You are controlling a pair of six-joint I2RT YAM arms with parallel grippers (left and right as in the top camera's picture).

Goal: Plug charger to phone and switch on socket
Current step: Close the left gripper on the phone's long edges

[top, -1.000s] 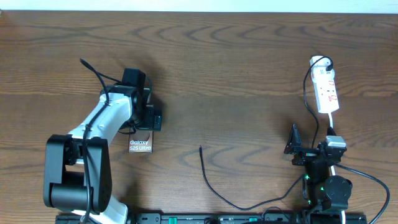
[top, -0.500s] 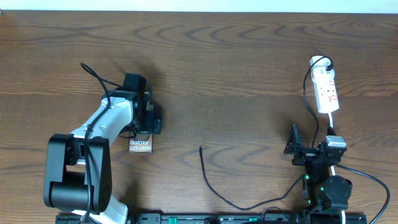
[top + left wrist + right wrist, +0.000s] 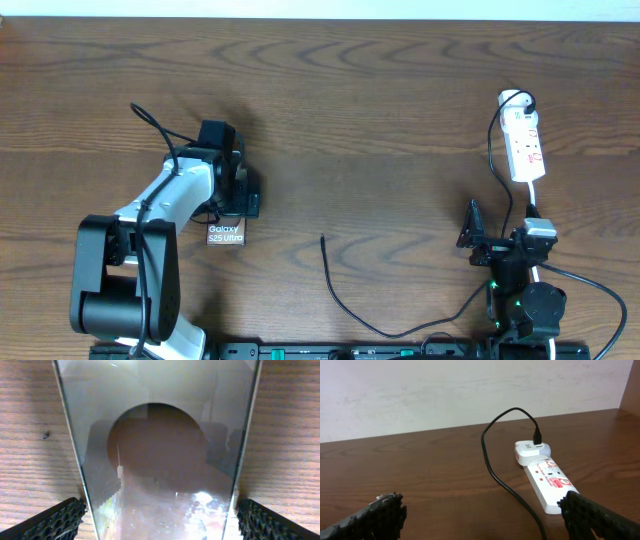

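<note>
Charger point(image 3: 335, 290) slack on table point(image 3: 400, 100) near front edge, tip free, well apart from phone point(image 3: 225, 236). Right gripper point(image 3: 485, 517) raised at front right, wide open, empty, unmoved since a second ago. Left gripper point(image 3: 160, 522) also wide open, fingers point(image 3: 50, 520) straddling phone's long sides, nothing clamped; nudged slightly nearer over the past second, hardly shifted in the last half. Farthest right, socket point(image 3: 526, 148) lying flat, charger's other end in white adapter point(image 3: 532, 452) at its far end.
</note>
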